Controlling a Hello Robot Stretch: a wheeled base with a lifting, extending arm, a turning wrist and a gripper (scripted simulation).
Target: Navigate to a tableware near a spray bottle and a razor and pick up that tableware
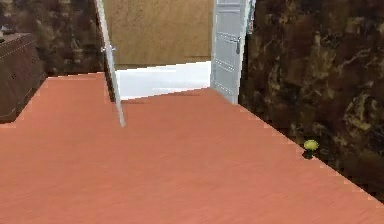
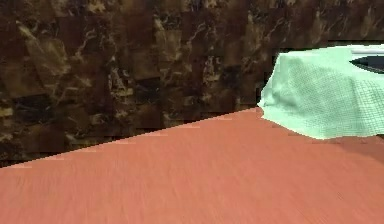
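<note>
A small yellow-green blob (image 1: 311, 146) sits on the floor at the foot of the dark marbled wall (image 1: 310, 70), too small to name; bare red-brown floor (image 1: 150, 160) runs wide to a doorway between a left white door (image 1: 109, 55) and a right white door (image 1: 228, 45); a dark wooden cabinet (image 1: 15, 75) is cut by the forward view's left edge; a pale green cloth (image 2: 325, 95) is cut by the arm side view's right edge.

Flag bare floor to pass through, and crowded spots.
Bare floor runs from the dark cabinet at the forward view's left to the marbled wall at its right, up to the open doorway. A small yellow-green object sits by that wall. A green cloth-covered piece crowds the arm side view's right.
</note>
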